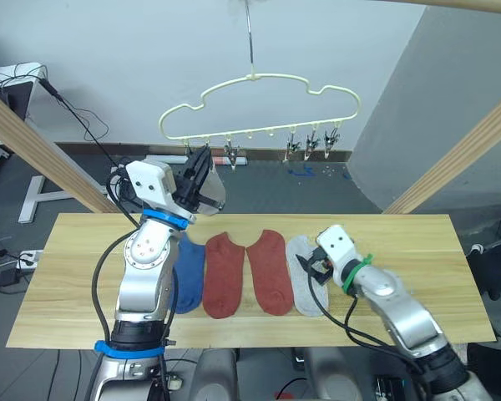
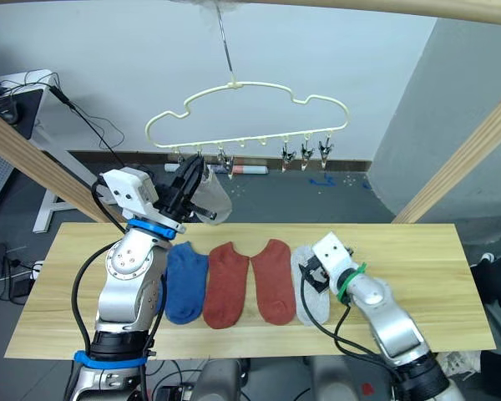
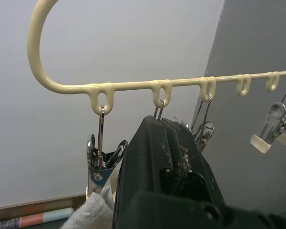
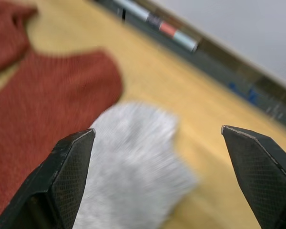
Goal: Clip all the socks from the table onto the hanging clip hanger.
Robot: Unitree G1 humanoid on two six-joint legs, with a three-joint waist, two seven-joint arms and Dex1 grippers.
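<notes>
The pale yellow clip hanger (image 3: 128, 86) hangs by its hook above the far edge of the table (image 1: 417, 251). My left gripper (image 1: 199, 171) is raised to the hanger's left end, shut on a metal clip beside a hanging light grey sock (image 1: 213, 194), its tips just under a ring of the hanger. On the table lie a blue sock (image 1: 188, 271), two rust-red socks (image 1: 224, 276) (image 1: 269, 271) and another light grey sock (image 1: 305, 284), side by side. My right gripper (image 4: 157, 138) hovers open just over that grey sock's far end.
Slanted pale wooden poles (image 1: 42, 150) (image 1: 459, 159) of the frame flank the table. More clips (image 1: 311, 144) hang at the hanger's right. Bare tabletop lies at both ends. Cables and a white stand (image 1: 33, 200) are on the floor behind.
</notes>
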